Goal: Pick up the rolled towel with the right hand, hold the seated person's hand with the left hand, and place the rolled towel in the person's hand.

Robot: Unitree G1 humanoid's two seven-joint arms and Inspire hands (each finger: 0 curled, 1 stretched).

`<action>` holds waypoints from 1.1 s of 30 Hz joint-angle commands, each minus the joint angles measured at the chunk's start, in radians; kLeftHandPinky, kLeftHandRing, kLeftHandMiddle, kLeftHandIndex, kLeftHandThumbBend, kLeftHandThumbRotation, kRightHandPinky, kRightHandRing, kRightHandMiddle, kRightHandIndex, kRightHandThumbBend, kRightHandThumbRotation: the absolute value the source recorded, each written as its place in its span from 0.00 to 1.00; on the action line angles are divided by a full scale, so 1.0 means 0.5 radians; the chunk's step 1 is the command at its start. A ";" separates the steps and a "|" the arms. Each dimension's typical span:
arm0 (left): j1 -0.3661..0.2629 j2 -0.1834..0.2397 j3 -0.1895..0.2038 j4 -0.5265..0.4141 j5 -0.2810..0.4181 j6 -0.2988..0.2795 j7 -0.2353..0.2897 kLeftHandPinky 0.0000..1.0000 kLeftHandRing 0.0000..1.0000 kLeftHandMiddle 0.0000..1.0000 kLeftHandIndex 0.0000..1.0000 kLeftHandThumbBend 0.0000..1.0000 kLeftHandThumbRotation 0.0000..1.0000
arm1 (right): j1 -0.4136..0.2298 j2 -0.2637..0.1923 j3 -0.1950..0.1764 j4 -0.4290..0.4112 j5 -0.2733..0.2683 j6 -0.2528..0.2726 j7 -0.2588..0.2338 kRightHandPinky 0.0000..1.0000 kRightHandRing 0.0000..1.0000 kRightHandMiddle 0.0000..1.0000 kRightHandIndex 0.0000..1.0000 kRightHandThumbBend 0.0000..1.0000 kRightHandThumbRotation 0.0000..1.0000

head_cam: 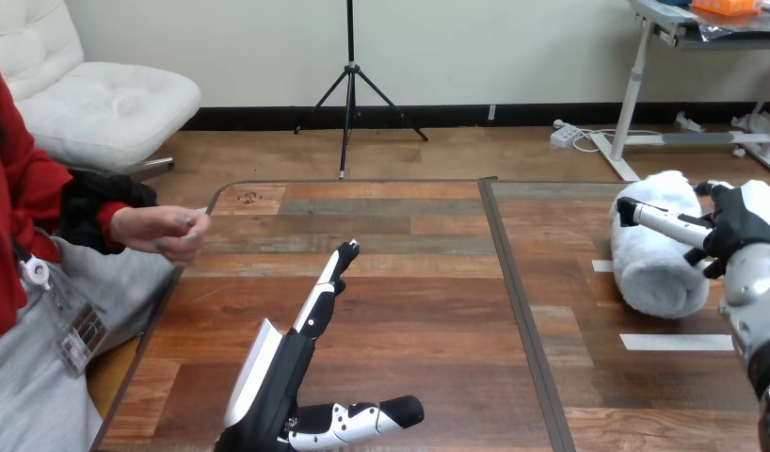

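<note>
Two hands are working well apart over the wooden table [414, 320]. The left hand [280, 369] rises from the view's bottom edge with its fingers [327, 281] straight and released, slanting away from the robot and a little to the right, white back shell turned left; its thumb [367, 419] sticks out sideways to the right, low over the boards. It holds nothing and touches nothing.

The right hand [746, 224] comes in from the right edge on a silver forearm and is half open at the rolled towel [649, 264]: one digit lies across the roll's upper side, the others are at its far right flank.

That white roll is on the right part of the table, near the far right corner. Its long axis runs roughly away from the robot, far end tipped slightly right, near end facing the front edge. A strip of white tape [678, 342] lies just beside the near end.

A dark seam [513, 311] splits the tabletop, and bare boards lie between the two hands. The person's hand [165, 231] hovers at the table's left edge, fingers loosely curled, apart from the left hand
</note>
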 commanded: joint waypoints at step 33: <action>-0.061 -0.035 0.042 -0.113 -0.087 -0.069 -0.023 0.94 0.97 0.97 0.97 1.00 0.54 | -0.290 -0.014 0.414 0.189 -0.231 0.247 0.226 0.32 0.51 0.65 0.74 1.00 0.65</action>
